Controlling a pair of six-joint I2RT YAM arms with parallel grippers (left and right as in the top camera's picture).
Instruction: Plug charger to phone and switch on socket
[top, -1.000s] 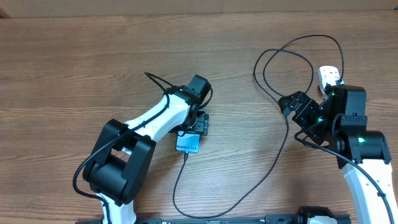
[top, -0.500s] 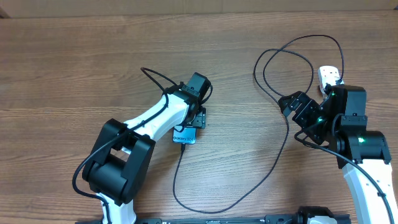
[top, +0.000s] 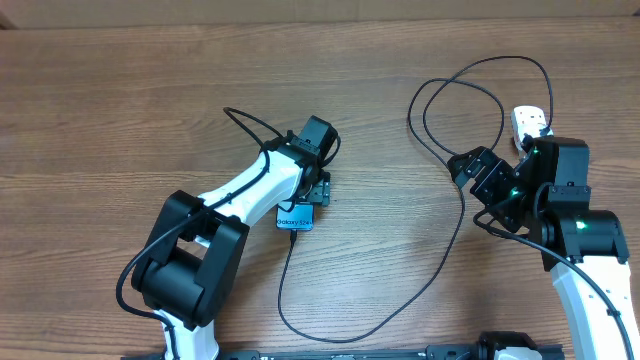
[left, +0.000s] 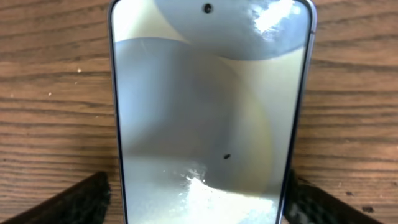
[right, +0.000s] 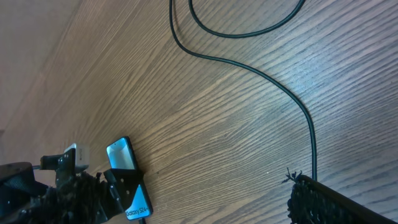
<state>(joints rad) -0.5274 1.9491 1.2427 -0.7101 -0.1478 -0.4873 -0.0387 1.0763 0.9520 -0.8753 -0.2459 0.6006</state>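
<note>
Resting place, phone: the phone (top: 297, 217) sits mid-way across the desk (top: 120, 100) beneath the left wrist, "Galaxy S24" legible from overhead.
Left claw: the left claw (top: 315, 197) straddles the phone, one finger hard by each long edge. Whether the fingers press those edges or stand just clear, I cannot tell.
Right claw: the right claw (top: 468, 165) is spread wide and holds nothing, just beside the socket, with the black lead passing close by.
Charger: the charger (top: 281, 300) runs from the phone's lower edge in a long slack loop toward the socket. Its tip meets the phone, but the seating cannot be judged.
Socket: the socket (top: 527, 121) is at the far right, mostly hidden behind the right arm, and no switch shows.
Risk, phone: a skewed lift-off by the left claw could drag the phone and tug the tip loose.
Risk, lead: a reach for the switch may snag the nearby loop and pull on the plug or the phone.
Risk, switch: a badly aimed press might shove the strip rather than flip the switch.
</note>
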